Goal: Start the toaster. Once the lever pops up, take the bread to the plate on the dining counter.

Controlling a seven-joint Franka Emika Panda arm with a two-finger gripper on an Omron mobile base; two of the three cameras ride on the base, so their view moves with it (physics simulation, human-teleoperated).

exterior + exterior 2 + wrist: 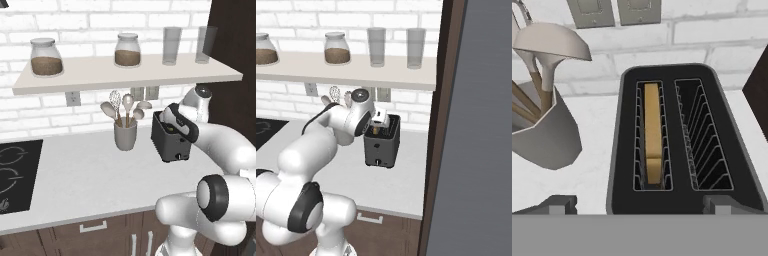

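The black toaster (170, 142) (382, 146) (674, 197) stands on the white worktop against the brick wall. Seen from above in the hand view, the tan bread (653, 132) stands on edge, low in its left slot, and the right slot is empty. My gripper (641, 206) (378, 121) hangs just above the toaster's top, pointing down. It is open, with nothing between its fingers, and the left fingertip (559, 204) sits outside the toaster's left side, the right one over the toaster's near end. The plate and the dining counter are out of view.
A grey utensil cup (125, 135) (543, 137) with spoons and a whisk stands close to the toaster's left. A shelf (125, 75) with jars and glasses overhangs the worktop. A black cooktop (15, 175) lies far left. A tall dark panel (476, 130) rises right of the toaster.
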